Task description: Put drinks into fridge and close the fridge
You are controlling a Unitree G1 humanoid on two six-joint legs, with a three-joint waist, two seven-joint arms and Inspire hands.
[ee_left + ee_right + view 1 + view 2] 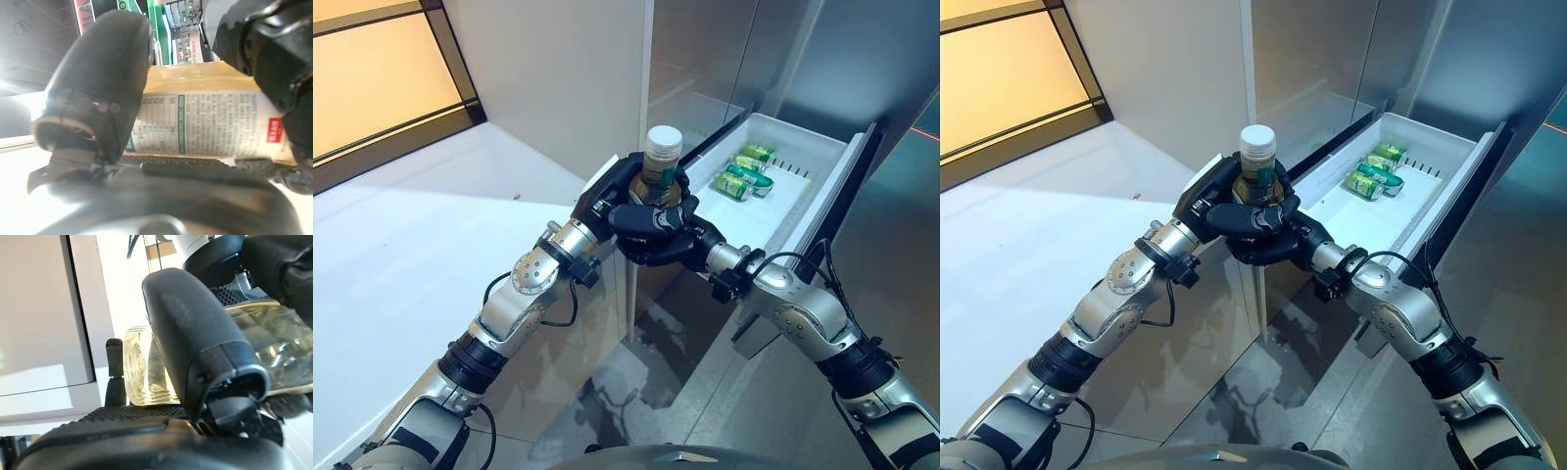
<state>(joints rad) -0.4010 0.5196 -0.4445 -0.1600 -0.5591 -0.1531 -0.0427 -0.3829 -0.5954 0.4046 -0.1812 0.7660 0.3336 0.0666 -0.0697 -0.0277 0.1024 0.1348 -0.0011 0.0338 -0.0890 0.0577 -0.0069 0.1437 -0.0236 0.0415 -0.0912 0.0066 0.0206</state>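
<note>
- The right hand is wrapped low around the drink bottle, fingers curled under and across its base; in the right wrist view the thumb is pressed across the clear, liquid-filled body.
- The left hand is closed on the same bottle from the other side, its thumb laid over the printed label. The two-handed hold is judged to be a steadying clasp or a pass between hands; which one cannot be told.
- The bottle is held upright with its white cap clear above both hands, in the air just in front of the drawer and not yet inside it.
- Beyond the bottle, the white fridge drawer stands pulled open, so the closing step is not yet done.
- Green cans lie on their sides toward the drawer's far part; the nearer floor is bare, which is judged to be the room left for the bottle.
- The drawer's near rim and the dark front panel are the edges to be cleared on the way in.
</note>
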